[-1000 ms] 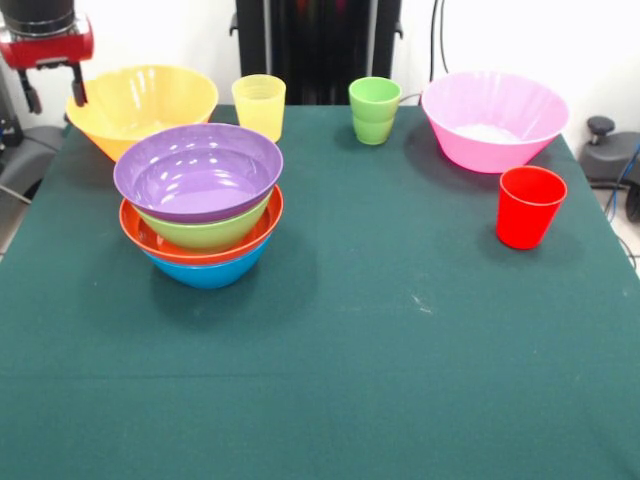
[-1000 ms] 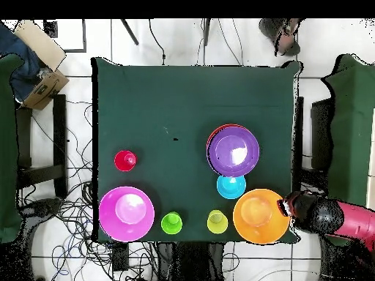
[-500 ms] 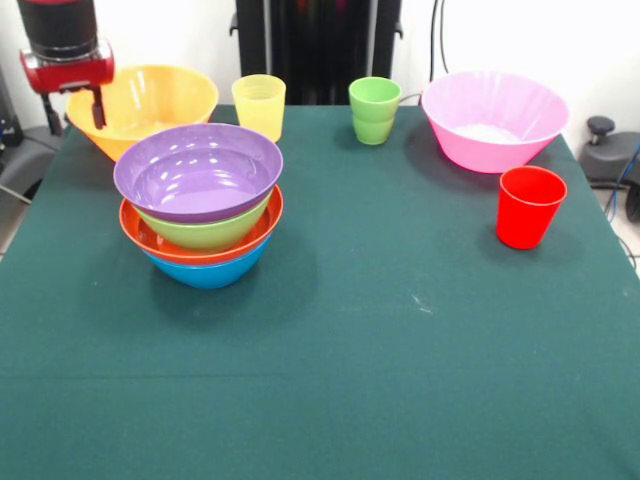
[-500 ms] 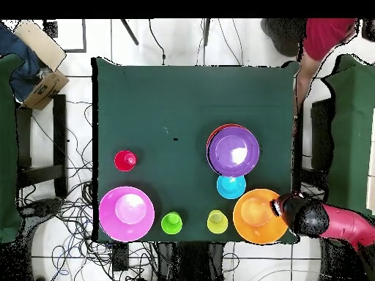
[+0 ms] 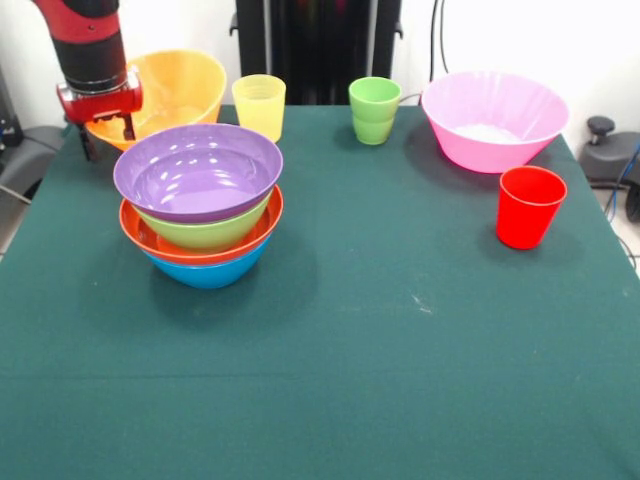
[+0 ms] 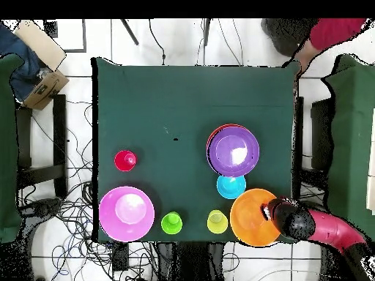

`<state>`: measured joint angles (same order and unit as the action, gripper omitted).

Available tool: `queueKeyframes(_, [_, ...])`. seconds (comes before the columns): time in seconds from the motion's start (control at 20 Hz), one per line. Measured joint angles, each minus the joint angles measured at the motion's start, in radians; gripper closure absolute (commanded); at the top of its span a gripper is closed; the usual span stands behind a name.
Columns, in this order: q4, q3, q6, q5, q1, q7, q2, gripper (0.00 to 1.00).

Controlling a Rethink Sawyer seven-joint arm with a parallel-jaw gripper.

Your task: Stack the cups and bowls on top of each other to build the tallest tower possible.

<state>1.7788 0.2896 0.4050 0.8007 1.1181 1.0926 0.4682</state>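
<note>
The tower [image 5: 200,205] stands at the table's left: purple bowl on top, then green, red-orange and big blue; it also shows in the overhead view [image 6: 233,150]. The large yellow-orange bowl [image 5: 175,88] behind it is tipped up on one side, also seen from overhead [image 6: 251,217]. My gripper [image 5: 106,137] is open, its jaws astride that bowl's left rim; from overhead it [image 6: 275,212] sits at the bowl's edge. The small blue bowl [image 6: 231,186] is hidden in the front view. The yellow cup [image 5: 259,105], green cup [image 5: 374,110], red cup [image 5: 528,206] and pink bowl [image 5: 495,120] stand apart.
From overhead, a person's red sleeve [image 6: 333,32] shows beyond the table's near left corner. A cardboard box [image 6: 42,84] lies off the table's near right corner. Cables run over the floor round the table's edges.
My gripper came down and moved in onto the yellow-orange bowl's rim. The bowl has tipped up and shifted slightly. The other things have not moved.
</note>
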Motion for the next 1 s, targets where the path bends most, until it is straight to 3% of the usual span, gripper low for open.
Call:
queueKeyframes(0.1, [0.0, 0.001, 0.0, -0.004, 0.004, 0.0, -0.001, 0.0])
queueKeyframes(0.15, [0.001, 0.001, 0.001, -0.005, 0.005, 0.0, 0.001, 1.0])
queueKeyframes(1.0, [0.005, 0.012, 0.016, -0.031, 0.022, 0.0, 0.002, 1.0])
